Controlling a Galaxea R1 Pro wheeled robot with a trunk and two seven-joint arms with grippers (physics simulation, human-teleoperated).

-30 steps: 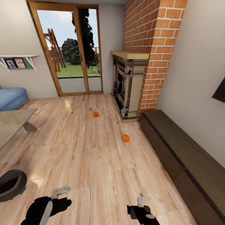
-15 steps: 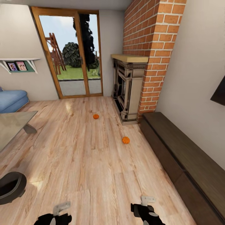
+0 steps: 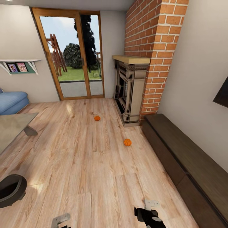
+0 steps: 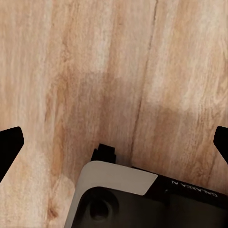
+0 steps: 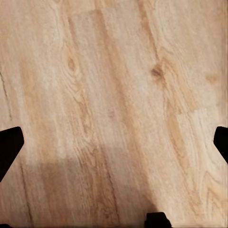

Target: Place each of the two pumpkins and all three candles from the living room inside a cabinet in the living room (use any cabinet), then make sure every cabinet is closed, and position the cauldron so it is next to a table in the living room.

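1. The left arm has dropped lower at the bottom of the head view than a second ago; the left gripper (image 3: pixel 60 219) now barely pokes above the bottom edge, and the right gripper (image 3: pixel 151 205) sits about as high as before. The room has slid a touch, so the head has tilted; the things on the floor have not been moved.
2. In both wrist views the dark fingertips sit far out at the picture edges with bare wooden floor (image 5: pixel 114 95) between them, so both jaws stand wide open and hold nothing.
3. The nearer pumpkin (image 3: pixel 127 142) lies on the floor well ahead, just off the front of the long dark cabinet (image 3: pixel 190 164), whose drawers look closed.
4. The farther pumpkin (image 3: pixel 97 118) sits deeper in, near the fireplace (image 3: pixel 129 91) hearth.
5. The relation that counts: the nearer pumpkin lies straight ahead and slightly inward of the right gripper, on the cabinet side, so I'd judge the right arm the natural one to take it. It is squat and round, so no grasp axis matters.
6. The dark cauldron (image 3: pixel 11 190) waits at the left, near the table (image 3: pixel 12 126). No candles to be seen yet.
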